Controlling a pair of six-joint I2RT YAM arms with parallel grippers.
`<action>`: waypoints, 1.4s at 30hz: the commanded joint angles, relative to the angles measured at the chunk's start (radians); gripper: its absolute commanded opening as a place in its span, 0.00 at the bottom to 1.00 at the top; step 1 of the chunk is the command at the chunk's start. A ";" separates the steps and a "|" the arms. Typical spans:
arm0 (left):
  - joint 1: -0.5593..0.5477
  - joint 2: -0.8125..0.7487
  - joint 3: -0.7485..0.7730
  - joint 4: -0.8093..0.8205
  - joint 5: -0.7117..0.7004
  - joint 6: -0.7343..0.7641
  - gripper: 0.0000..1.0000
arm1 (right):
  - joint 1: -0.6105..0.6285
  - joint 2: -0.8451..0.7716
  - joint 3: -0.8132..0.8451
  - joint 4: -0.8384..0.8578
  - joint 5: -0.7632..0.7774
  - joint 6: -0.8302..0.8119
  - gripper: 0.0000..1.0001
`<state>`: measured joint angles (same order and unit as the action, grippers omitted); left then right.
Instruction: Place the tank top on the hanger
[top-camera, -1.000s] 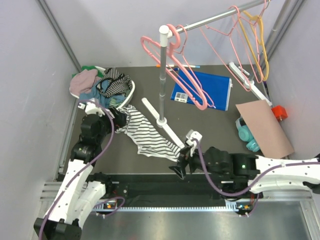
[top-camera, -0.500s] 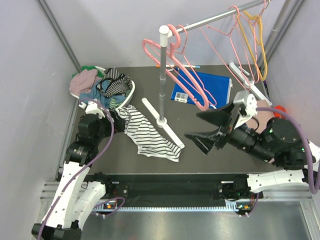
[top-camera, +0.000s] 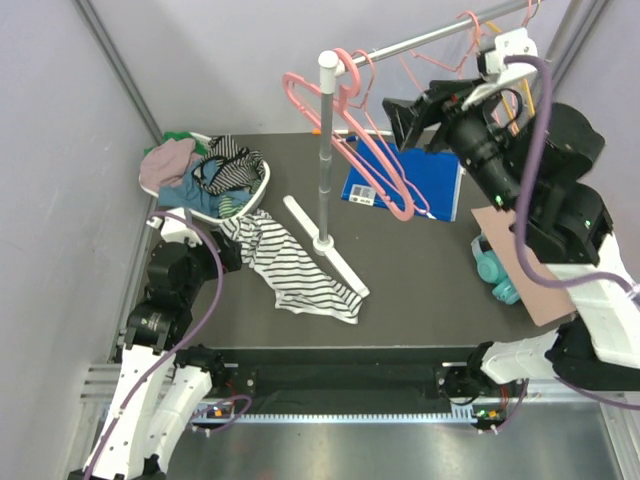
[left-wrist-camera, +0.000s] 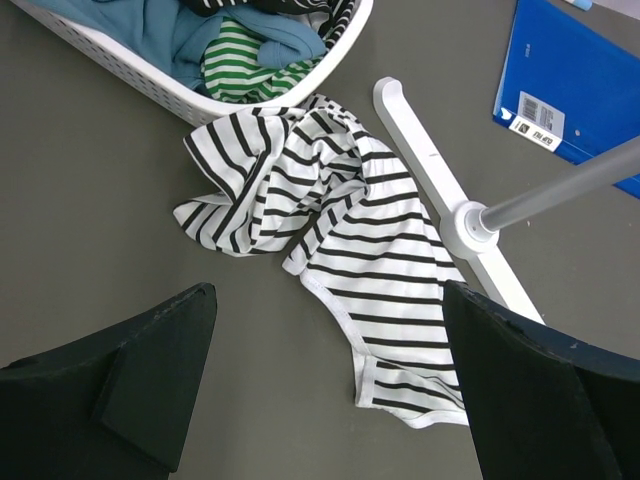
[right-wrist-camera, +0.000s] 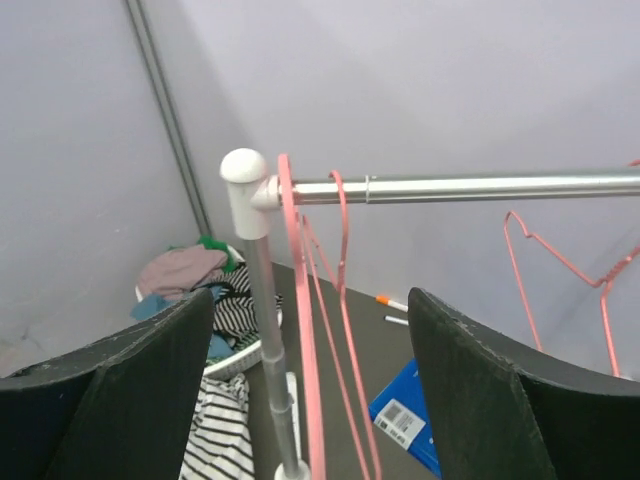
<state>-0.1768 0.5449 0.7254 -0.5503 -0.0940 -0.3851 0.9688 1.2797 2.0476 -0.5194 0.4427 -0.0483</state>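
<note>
Left gripper (left-wrist-camera: 328, 300) hovers, jaws apart, over the striped tank top (left-wrist-camera: 340, 250), crumpled beside the rack (left-wrist-camera: 468, 224) base. Right gripper (right-wrist-camera: 310, 298), jaws apart, faces pink hangers (right-wrist-camera: 303, 340) on the rack's rail.

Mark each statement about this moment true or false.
1. The right gripper is raised beside the rail. True.
2. The tank top hangs from the rail. False: it lies crumpled on the table.
3. The left gripper holds the tank top. False: it hangs open above it, empty.
4. The basket holds clothes. True.
</note>
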 joint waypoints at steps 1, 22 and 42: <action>-0.001 -0.002 -0.007 0.027 0.022 0.022 0.99 | -0.162 0.076 0.036 -0.054 -0.240 0.071 0.77; -0.001 0.010 -0.014 0.035 0.068 0.029 0.99 | -0.435 0.087 -0.273 0.036 -0.545 0.116 0.70; 0.000 0.027 -0.014 0.039 0.089 0.037 0.99 | -0.440 0.112 -0.268 0.022 -0.564 0.102 0.01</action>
<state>-0.1768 0.5724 0.7155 -0.5499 -0.0151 -0.3634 0.5400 1.4075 1.7649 -0.5392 -0.1265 0.0509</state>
